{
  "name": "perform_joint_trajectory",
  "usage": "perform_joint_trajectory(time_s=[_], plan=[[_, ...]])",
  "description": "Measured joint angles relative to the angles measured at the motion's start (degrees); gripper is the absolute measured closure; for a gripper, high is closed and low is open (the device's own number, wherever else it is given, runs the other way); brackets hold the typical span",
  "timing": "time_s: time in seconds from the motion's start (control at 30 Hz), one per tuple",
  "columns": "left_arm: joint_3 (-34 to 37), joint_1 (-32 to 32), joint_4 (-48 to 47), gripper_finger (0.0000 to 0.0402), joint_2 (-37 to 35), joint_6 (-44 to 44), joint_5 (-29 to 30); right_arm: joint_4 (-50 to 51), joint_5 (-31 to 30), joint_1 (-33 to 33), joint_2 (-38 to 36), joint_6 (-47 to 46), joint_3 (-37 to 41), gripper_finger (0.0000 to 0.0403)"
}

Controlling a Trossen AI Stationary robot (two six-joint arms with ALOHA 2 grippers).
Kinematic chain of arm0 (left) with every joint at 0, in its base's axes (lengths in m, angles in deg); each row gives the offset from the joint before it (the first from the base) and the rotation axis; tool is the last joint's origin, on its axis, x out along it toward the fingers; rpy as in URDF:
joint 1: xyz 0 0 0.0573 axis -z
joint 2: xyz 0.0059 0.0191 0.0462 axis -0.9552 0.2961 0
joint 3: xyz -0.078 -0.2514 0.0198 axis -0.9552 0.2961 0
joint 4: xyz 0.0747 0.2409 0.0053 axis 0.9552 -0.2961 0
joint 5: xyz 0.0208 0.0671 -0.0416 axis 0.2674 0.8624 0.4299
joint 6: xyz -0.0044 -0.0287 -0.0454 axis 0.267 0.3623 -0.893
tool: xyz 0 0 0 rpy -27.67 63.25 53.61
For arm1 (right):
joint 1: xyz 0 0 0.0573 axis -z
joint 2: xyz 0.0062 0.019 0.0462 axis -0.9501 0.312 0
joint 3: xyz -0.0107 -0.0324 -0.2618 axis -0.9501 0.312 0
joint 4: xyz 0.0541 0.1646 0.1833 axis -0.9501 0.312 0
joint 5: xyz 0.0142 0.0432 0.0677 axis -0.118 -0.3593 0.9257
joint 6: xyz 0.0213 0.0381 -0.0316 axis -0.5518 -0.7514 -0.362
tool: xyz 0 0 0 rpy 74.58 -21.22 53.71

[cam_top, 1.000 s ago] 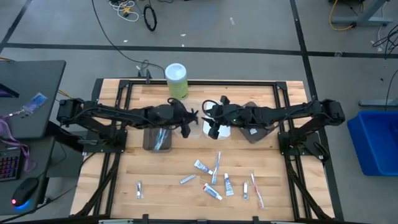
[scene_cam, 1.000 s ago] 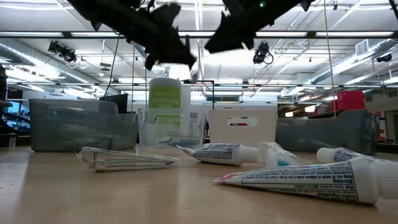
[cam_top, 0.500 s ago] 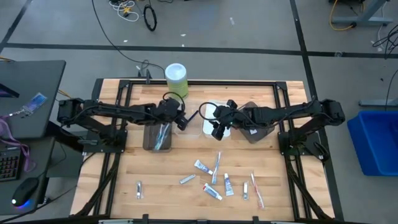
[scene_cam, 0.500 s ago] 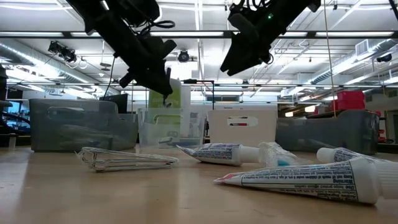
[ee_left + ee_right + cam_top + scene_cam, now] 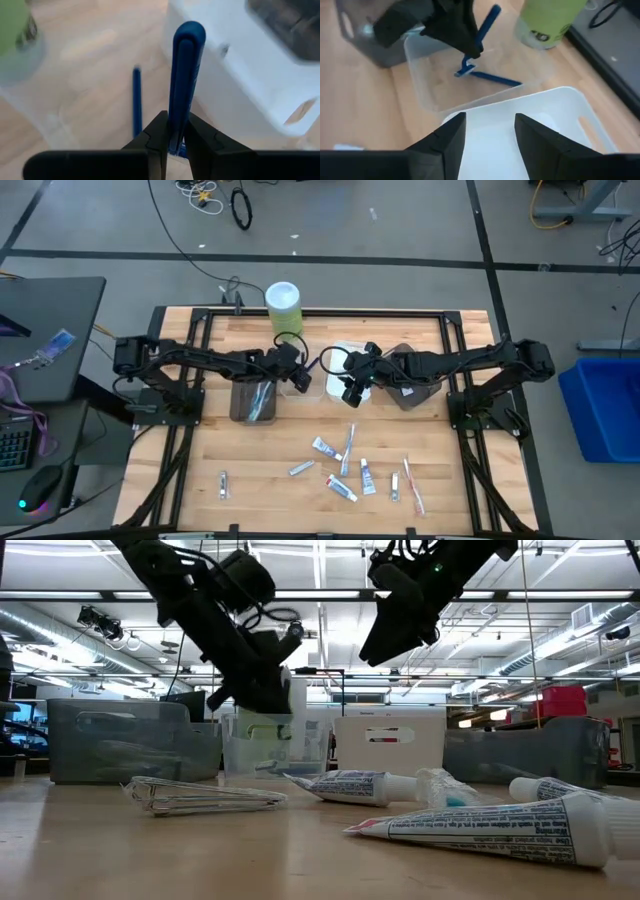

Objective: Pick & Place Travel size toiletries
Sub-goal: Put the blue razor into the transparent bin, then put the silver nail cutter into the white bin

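Travel size toiletries lie scattered on the near half of the table [image 5: 345, 465]: small toothpaste tubes [image 5: 500, 825], toothbrushes and silver pieces [image 5: 200, 798]. My left gripper [image 5: 297, 377] hangs over the clear tray [image 5: 420, 65], shut on a slim blue stick-like item [image 5: 184, 70]. A second blue stick [image 5: 495, 79] lies flat on the clear tray's floor. My right gripper [image 5: 490, 145] is open and holds nothing, above the white tray [image 5: 560, 125]. My left gripper pinches the blue item between its two fingers at its handle [image 5: 176, 125], coming from above, slanting down. The rounded free end [image 5: 189, 30] sticks out past the fingers. The other end [image 5: 465, 70] hangs below them inside the clear tray; whether it touches the floor, I cannot tell.
A tall green bottle with a white cap [image 5: 283, 308] stands at the far edge behind the trays. A grey tray [image 5: 255, 402] sits left of the clear one, another grey tray [image 5: 410, 392] right of the white one. The two grippers are close together.
My left gripper, holding the blue item, has drawn a little toward the left and then come down into the clear tray. My right gripper has shifted slightly toward the right over the white tray.
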State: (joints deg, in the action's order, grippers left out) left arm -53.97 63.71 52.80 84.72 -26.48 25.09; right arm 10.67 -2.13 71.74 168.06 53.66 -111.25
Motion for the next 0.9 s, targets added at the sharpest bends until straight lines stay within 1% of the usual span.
perform_joint_trajectory(time_s=[0.1, 0.43, 0.5, 0.6, 0.73, 0.83, 0.9], plan=[[0.1, -0.2, 0.2, 0.0338, 1.1, -0.3, -2.0, 0.7, 2.4, 0.0, 0.0, 0.0, 0.0, 0.0227], [0.1, -0.1, 0.0, 0.0291, 1.2, 1.9, -2.9, 2.2, 11.9, -0.2, 0.0, -2.9, 0.0, 0.024], [0.1, -0.1, 0.1, 0.0283, 1.2, 2.0, -2.8, 2.9, 13.1, -0.7, 0.0, -3.9, 0.0, 0.0246], [0.1, -0.1, 1.4, 0.0274, 0.9, 4.9, -2.5, 3.8, 13.2, -1.9, 0.0, -5.1, 0.0, 0.0256], [0.1, 0.6, 8.6, 0.0269, 0.9, 11.0, -2.7, 5.9, 13.8, -4.2, 0.0, -5.0, 0.0, 0.0267], [0.0, 1.3, 15.8, 0.0269, 0.8, 14.1, -2.8, 7.1, 18.1, -5.5, 0.0, -5.0, 0.0, 0.0273], [0.0, 1.8, 19.5, 0.0269, 0.8, 16.3, -3.9, 7.7, 21.6, -6.5, 0.0, -5.0, 0.0, 0.0275]])
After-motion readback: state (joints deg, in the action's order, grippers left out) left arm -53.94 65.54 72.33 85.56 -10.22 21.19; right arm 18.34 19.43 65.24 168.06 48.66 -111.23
